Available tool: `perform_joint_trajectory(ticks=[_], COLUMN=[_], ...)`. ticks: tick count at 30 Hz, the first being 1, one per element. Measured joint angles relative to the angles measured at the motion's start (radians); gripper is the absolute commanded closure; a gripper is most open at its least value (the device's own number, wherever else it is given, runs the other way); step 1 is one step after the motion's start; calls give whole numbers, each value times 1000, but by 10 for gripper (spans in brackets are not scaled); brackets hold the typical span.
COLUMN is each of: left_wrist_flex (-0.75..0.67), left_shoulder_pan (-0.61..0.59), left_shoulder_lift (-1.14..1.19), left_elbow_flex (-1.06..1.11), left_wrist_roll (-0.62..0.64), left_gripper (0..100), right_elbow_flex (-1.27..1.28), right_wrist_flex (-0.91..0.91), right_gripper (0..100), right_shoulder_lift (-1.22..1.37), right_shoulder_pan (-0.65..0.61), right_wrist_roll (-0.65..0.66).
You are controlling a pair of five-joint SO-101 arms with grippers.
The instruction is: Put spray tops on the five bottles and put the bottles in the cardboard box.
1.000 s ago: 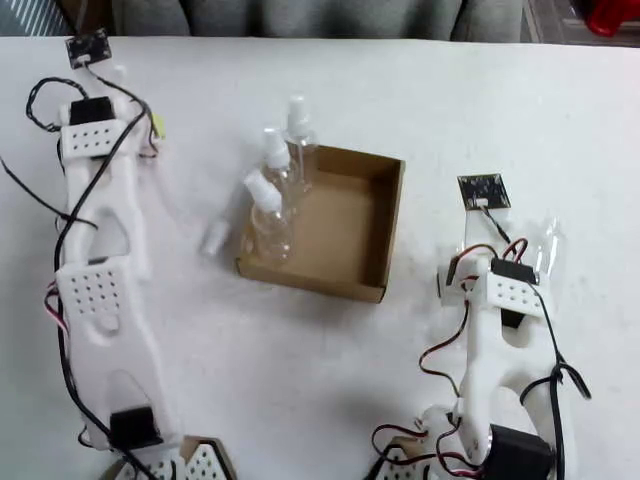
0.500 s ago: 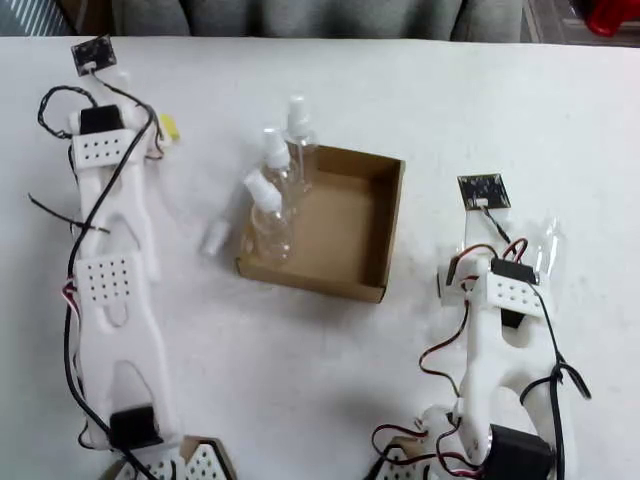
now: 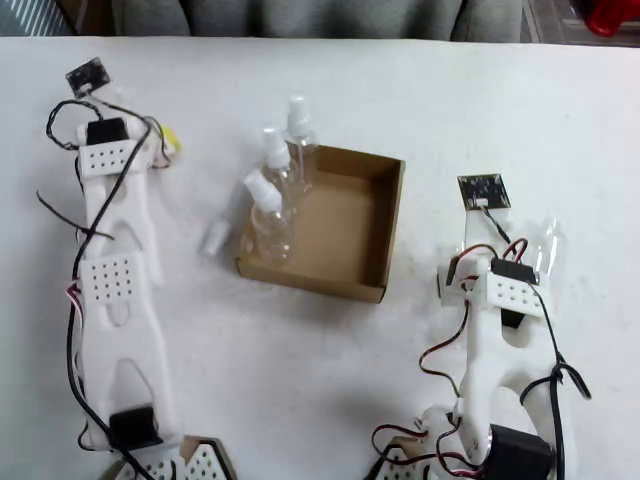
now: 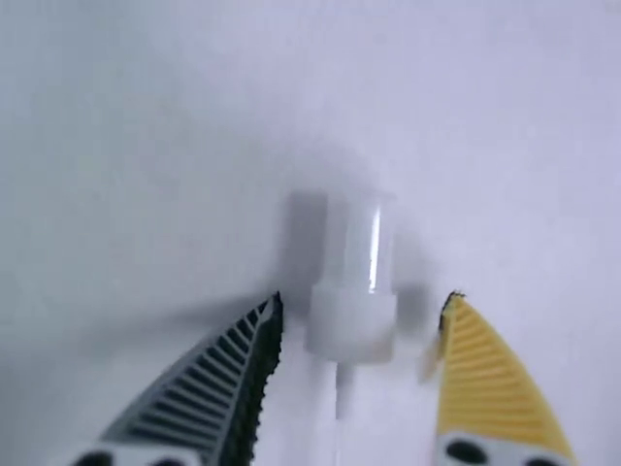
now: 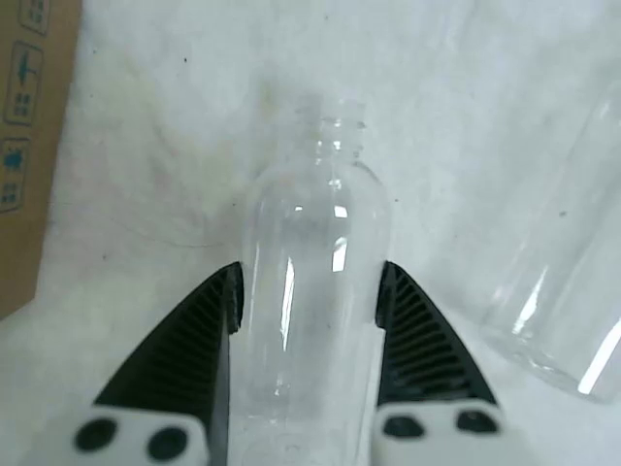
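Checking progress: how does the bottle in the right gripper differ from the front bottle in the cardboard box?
The gripped bottle has a bare threaded neck; the front boxed bottle wears a white spray top. The gripped bottle sits outside the cardboard box, clamped by the right gripper; the boxed one stands free inside. Both are clear plastic.

Bright, even light washes over the white table (image 3: 330, 380). The spray top (image 4: 351, 291) throws a soft grey shadow beside itself. Small white glints streak the clear bottle (image 5: 310, 262).
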Motion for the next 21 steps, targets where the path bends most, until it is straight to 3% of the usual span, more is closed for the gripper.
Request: perform_joint_trajectory(ticks=[4, 6, 12, 21], left_wrist_flex=[-5, -5, 6, 414], left_shoulder_pan=[0, 0, 2, 54], left_shoulder_lift=[0, 0, 0, 2], left_elbow_flex=[0, 0, -9, -245], left_wrist_roll=[11, 14, 14, 11], left_gripper=[996, 941, 970, 970], right_elbow_flex=[0, 0, 0, 0], right_wrist_flex=[0, 0, 0, 0], right_gripper=[978, 978, 978, 978], right_shoulder_lift=[0, 0, 0, 0], right_shoulder_pan=[0, 0, 0, 0], right_wrist_roll=[0, 0, 0, 0])
